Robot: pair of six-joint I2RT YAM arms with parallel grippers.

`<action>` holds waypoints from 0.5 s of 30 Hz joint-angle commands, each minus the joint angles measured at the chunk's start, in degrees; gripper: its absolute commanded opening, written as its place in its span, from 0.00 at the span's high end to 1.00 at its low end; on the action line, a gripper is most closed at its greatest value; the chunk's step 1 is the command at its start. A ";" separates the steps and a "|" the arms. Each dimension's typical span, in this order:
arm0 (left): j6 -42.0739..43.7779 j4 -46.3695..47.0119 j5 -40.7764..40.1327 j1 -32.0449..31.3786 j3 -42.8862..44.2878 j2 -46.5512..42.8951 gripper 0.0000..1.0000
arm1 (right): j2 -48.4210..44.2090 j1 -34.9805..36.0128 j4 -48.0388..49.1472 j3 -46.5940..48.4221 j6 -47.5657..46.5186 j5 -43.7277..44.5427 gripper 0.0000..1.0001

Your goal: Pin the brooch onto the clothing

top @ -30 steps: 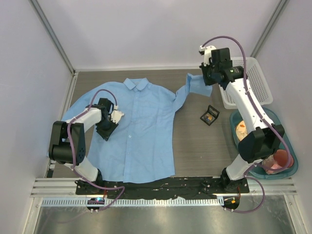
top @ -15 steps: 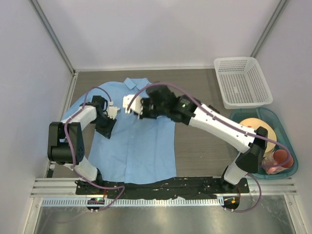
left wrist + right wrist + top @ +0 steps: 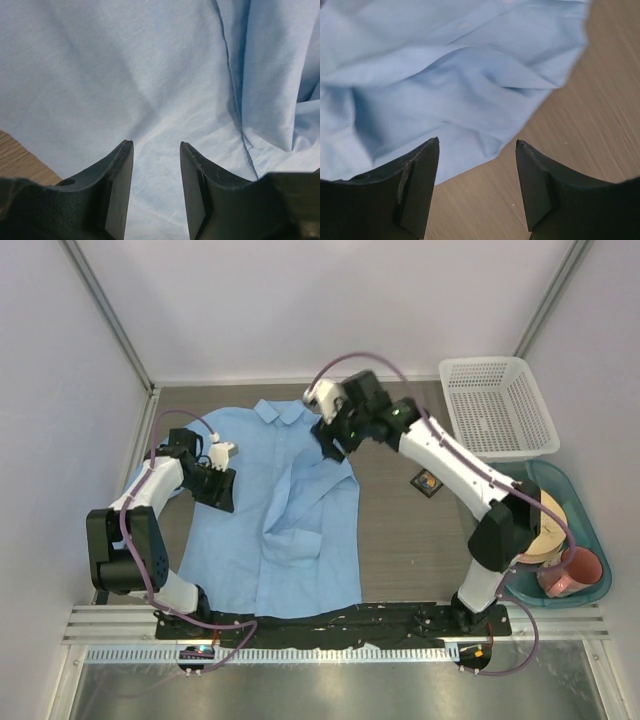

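At the near edge of the table the clothing [image 3: 300, 550] lies flat with its hem towards the arm bases, and its left sleeve is folded over onto the front. A little farther in, the left gripper [image 3: 217, 490] hangs over the shirt's right chest. The left wrist view confirms its jaws are apart with only blue cloth [image 3: 125, 75] showing in the gap, so nothing is gripped. Off to the right on bare wood sits a small black case [image 3: 420, 485], clear of the shirt, with the orange brooch [image 3: 428, 480] showing inside it. Farther back, the right gripper [image 3: 329, 443] is poised at the shirt's left shoulder edge. Its jaws are spread wide and empty, straddling the fabric edge [image 3: 445, 75] and the table [image 3: 580, 125]. At the back are the collar [image 3: 280, 412] and, far right, the white basket [image 3: 497, 410].
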 commanded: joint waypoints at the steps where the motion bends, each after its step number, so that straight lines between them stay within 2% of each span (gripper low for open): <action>1: -1.59 1.21 5.19 0.09 1.81 -2.05 0.54 | 7.23 -13.95 3.63 9.37 22.27 -8.71 0.37; 3: -2.73 2.27 4.15 0.09 1.64 -1.88 0.53 | 12.95 -19.77 4.33 12.54 30.67 -11.55 0.42; 6: -2.65 3.06 3.00 0.09 1.29 -1.44 0.55 | 17.08 -22.94 8.81 11.58 34.94 -12.88 0.44; 15: -0.54 1.66 2.47 0.09 1.55 0.15 0.57 | 30.78 -25.58 13.64 19.05 45.05 -20.51 0.46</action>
